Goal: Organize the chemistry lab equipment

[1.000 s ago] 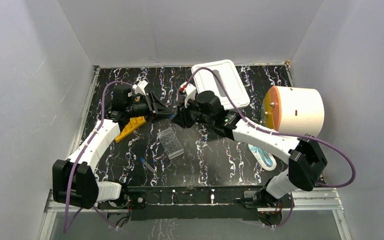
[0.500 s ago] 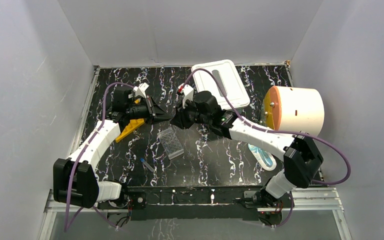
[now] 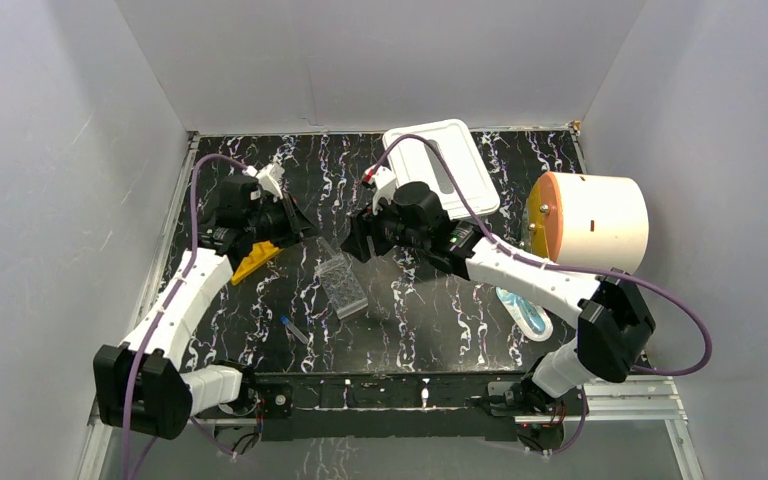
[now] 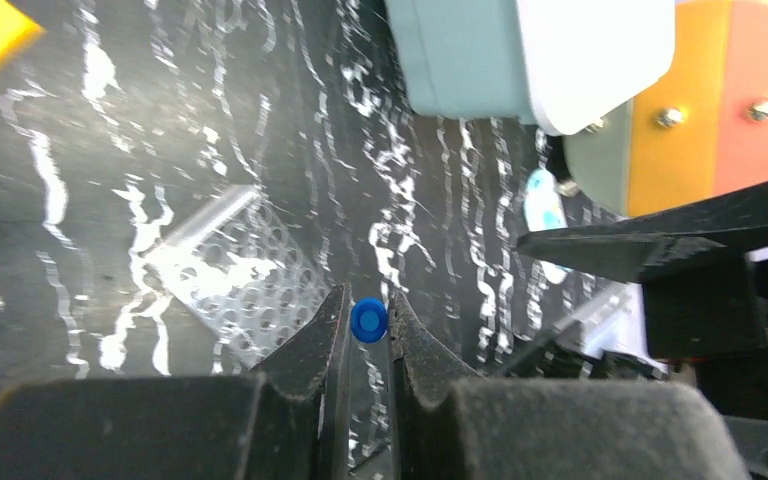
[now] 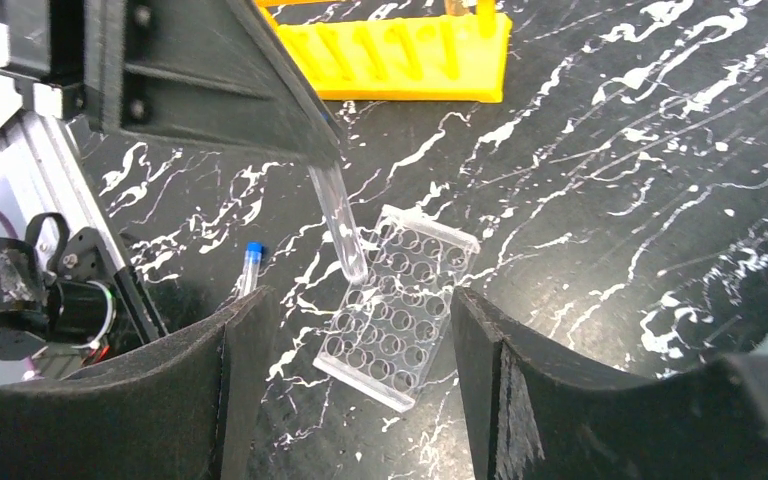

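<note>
Between the clamped left jaws, a blue-capped clear tube [image 4: 368, 319]

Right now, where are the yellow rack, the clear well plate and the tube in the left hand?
yellow rack [image 5: 410, 60], right wrist view, its top face.
clear well plate [image 5: 395, 310], right wrist view, middle wells.
blue-capped tube [image 4: 368, 318], left wrist view, its blue cap.

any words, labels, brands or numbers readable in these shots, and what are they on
No text can be read in any view.
white lidded box: no print visible.
orange-faced white drum: no markings visible.
yellow rack, well plate, blue-capped tube: no labels or numbers visible.
</note>
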Tool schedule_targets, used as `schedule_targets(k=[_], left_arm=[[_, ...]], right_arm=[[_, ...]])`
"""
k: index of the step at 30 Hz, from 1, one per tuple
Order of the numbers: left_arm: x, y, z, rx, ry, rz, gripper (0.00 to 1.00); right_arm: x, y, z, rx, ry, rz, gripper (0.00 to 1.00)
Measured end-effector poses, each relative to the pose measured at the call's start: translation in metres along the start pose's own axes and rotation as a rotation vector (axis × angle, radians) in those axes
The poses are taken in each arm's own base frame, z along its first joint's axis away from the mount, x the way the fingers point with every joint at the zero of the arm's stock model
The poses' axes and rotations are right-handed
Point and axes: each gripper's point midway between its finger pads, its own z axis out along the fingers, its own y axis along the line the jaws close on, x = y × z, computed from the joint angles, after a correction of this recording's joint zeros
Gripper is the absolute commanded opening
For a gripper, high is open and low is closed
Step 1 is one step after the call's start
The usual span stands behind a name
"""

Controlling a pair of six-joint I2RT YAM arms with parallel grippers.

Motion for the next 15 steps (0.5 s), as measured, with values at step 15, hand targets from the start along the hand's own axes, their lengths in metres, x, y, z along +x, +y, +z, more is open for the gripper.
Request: schedule_targets(k=[15], left_arm=[[0.008, 0.018, 0.005, -0.298, -0.131, 0.460, 0.00]], right_arm=[[0.030, -0.050, -0.013, 0.237, 0.064, 0.073, 0.71]])
